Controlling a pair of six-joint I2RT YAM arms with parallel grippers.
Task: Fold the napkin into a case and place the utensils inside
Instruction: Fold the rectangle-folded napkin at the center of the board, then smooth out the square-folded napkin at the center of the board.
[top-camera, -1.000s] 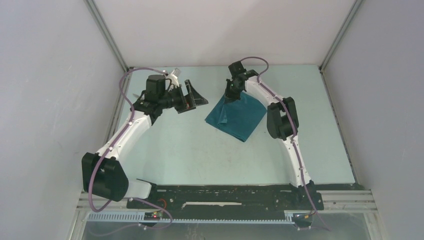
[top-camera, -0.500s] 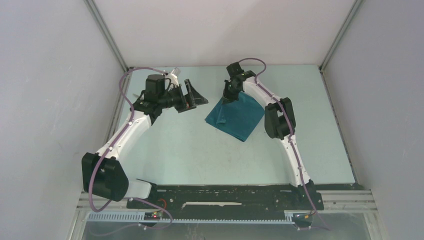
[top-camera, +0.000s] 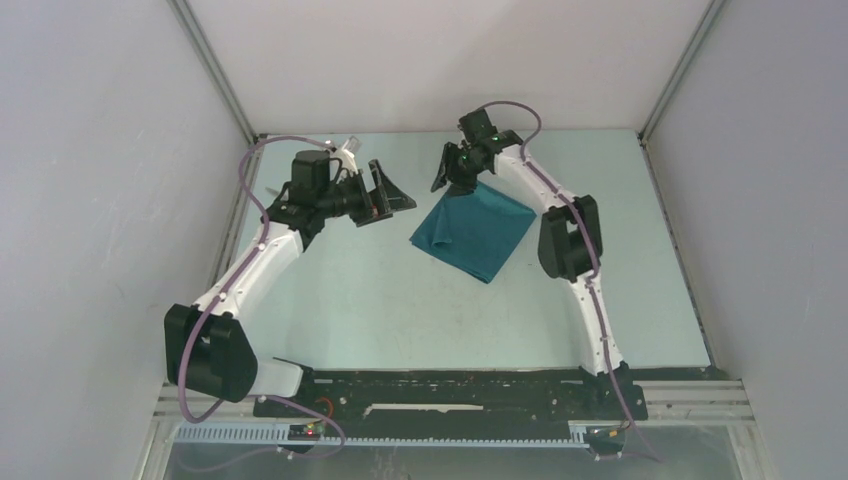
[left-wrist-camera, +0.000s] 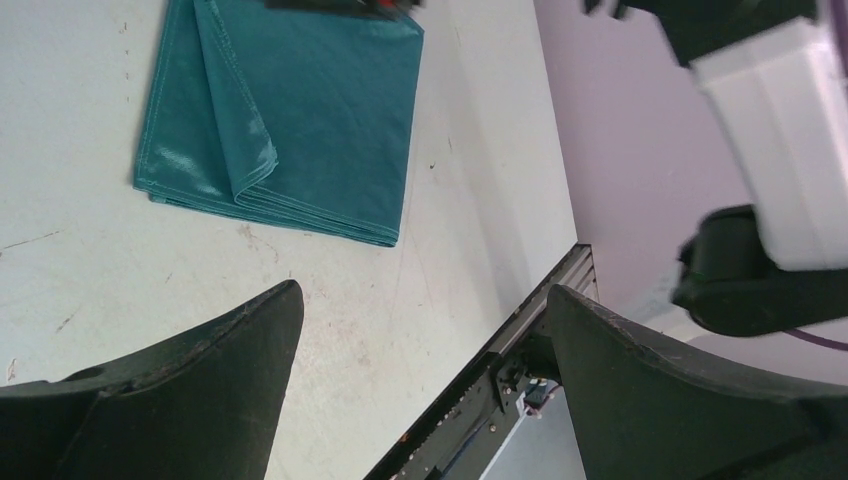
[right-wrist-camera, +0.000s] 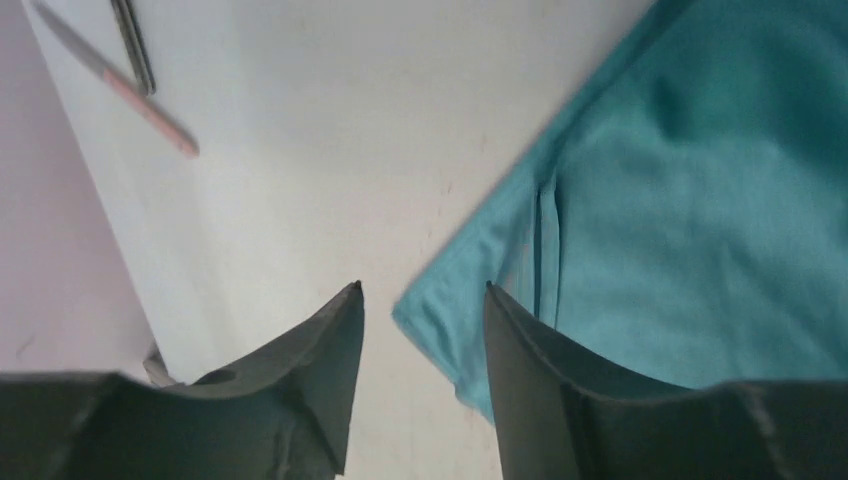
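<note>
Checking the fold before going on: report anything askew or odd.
The napkin is folded unevenly: in the left wrist view a loose flap doubles back along one side, and the stacked edges do not line up. Nothing looks spilled or torn.

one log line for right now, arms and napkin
napkin: folded, flat on table | left fingers: open, clear of napkin | right fingers: open, at napkin corner, no grip

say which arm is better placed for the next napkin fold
Probably right: the right hand is open directly over a corner of the napkin; the left hand, also open, sits apart.
</note>
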